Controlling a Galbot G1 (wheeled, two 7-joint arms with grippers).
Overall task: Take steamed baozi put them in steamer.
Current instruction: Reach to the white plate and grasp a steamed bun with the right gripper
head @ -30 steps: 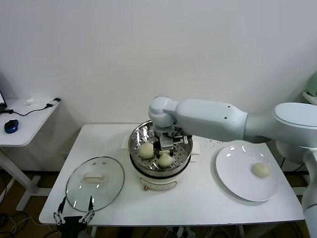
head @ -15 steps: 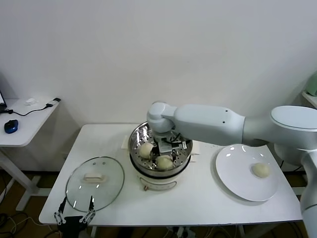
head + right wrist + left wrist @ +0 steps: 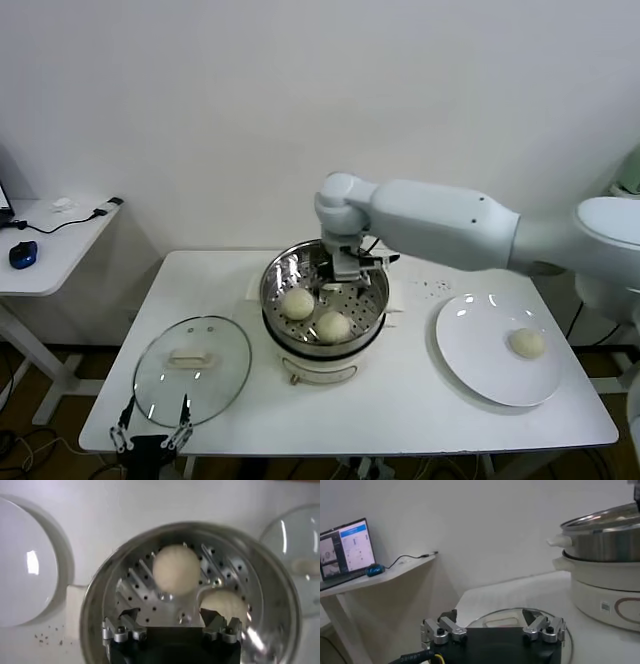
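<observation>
Right gripper (image 3: 345, 268) has lifted up out of the steamer (image 3: 372, 318) since a second ago, jaws now wide open and holding nothing.

Three baozi sit in the perforated steel basket, just beside one another (image 3: 333, 326); a fourth bun (image 3: 526, 343) is on the white plate (image 3: 470, 350). Left gripper (image 3: 492, 628) hangs open by the glass lid (image 3: 192, 370), empty too.
</observation>
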